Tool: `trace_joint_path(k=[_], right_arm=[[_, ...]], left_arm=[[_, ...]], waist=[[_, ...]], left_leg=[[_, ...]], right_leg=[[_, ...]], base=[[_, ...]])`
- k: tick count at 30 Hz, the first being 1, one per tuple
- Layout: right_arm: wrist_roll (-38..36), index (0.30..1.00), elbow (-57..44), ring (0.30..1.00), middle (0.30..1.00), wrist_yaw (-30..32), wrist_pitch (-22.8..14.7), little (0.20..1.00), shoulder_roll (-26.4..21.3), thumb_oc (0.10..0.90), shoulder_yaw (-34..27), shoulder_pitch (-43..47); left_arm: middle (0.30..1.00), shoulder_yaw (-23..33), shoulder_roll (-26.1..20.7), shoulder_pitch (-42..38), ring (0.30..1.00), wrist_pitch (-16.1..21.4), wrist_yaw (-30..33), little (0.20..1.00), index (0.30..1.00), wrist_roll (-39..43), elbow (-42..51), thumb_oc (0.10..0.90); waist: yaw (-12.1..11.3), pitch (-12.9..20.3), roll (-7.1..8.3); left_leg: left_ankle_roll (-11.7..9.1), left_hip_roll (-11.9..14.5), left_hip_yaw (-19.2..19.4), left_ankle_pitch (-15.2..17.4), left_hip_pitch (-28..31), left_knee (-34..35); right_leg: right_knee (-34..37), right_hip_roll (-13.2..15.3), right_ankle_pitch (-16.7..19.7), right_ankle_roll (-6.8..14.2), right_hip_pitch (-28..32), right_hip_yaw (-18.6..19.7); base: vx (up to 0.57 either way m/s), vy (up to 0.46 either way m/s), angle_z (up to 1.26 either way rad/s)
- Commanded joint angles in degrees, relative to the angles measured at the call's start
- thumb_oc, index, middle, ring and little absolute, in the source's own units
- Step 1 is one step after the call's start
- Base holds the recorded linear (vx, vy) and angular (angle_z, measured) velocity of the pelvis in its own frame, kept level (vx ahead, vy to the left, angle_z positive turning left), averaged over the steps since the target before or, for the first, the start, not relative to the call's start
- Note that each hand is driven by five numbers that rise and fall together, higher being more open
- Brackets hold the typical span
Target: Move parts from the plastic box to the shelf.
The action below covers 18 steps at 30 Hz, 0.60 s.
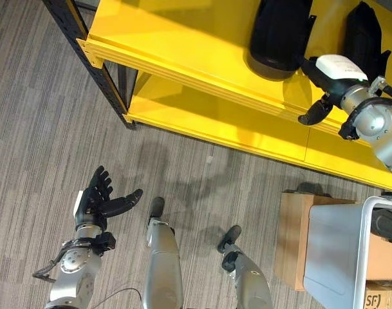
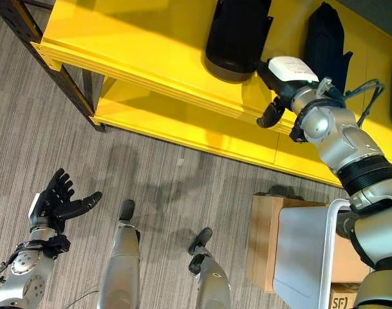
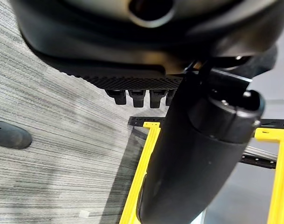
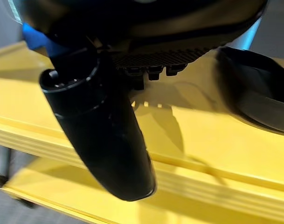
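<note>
Three black parts rest on the top level of the yellow shelf (image 1: 183, 45): a broad one (image 1: 279, 32), a slimmer one (image 1: 363, 32) further right and a third at the far right. My right hand (image 1: 334, 74), with a white cover on its back, hovers at the shelf's front edge just right of the broad part (image 4: 258, 93). It is open and holds nothing, its thumb (image 4: 104, 135) hanging over the edge. My left hand (image 1: 102, 199) is open over the floor at the lower left, fingers spread and empty. The grey plastic box (image 1: 337, 257) stands at the lower right.
A black steel frame (image 1: 86, 45) carries the shelf, and a lower yellow level (image 1: 202, 116) juts out beneath the top one. Cardboard boxes (image 1: 293, 232) sit under and beside the plastic box. Grey striped carpet (image 1: 41, 129) spreads out to the left.
</note>
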<state>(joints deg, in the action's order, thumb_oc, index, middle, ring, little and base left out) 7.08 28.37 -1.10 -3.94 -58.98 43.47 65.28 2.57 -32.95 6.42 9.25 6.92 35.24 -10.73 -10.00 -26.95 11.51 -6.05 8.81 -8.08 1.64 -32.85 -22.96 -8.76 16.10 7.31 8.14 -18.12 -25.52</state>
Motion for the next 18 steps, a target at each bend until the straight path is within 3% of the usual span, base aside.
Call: trace_joint_path(k=[1,10,18], right_arm=[[-3.05,1.0,-1.88,1.0,1.0,4.53,-1.12,1.0,-4.48,0.9,-6.15,5.89],[-4.02,1.0,-9.05,1.0,1.0,4.79,-2.17,1.0,-6.24,0.9,-11.3,1.02],[-3.12,1.0,-9.1,1.0,1.0,4.59,-1.97,1.0,-6.52,0.9,-13.41,-2.74]], left_arm=[[1.0,3.31,-2.43,1.8,1.0,5.19,0.28,1.0,1.0,-1.52,4.46,0.9],[1.0,3.6,-2.3,1.95,1.0,5.05,0.44,1.0,1.0,-2.14,4.68,0.9],[1.0,3.42,-2.48,2.46,1.0,4.67,-0.13,1.0,1.0,-2.57,4.74,0.9]], waist=[[-0.03,2.11,0.47],[0.45,2.63,0.31],[0.59,3.08,-0.19]], left_leg=[[3.94,-1.88,0.78,-0.4,0.3,3.44],[3.97,-1.78,0.8,-0.32,0.49,3.31],[3.94,-1.66,0.81,-0.6,0.62,3.46]], right_leg=[[-10.13,-1.6,-9.39,0.92,7.12,4.16],[-10.47,-1.44,-9.84,0.79,7.12,4.27],[-10.71,-1.51,-10.38,0.61,7.05,4.19]], base=[[0.0,0.0,0.0],[0.0,0.0,0.0],[0.0,0.0,0.0]])
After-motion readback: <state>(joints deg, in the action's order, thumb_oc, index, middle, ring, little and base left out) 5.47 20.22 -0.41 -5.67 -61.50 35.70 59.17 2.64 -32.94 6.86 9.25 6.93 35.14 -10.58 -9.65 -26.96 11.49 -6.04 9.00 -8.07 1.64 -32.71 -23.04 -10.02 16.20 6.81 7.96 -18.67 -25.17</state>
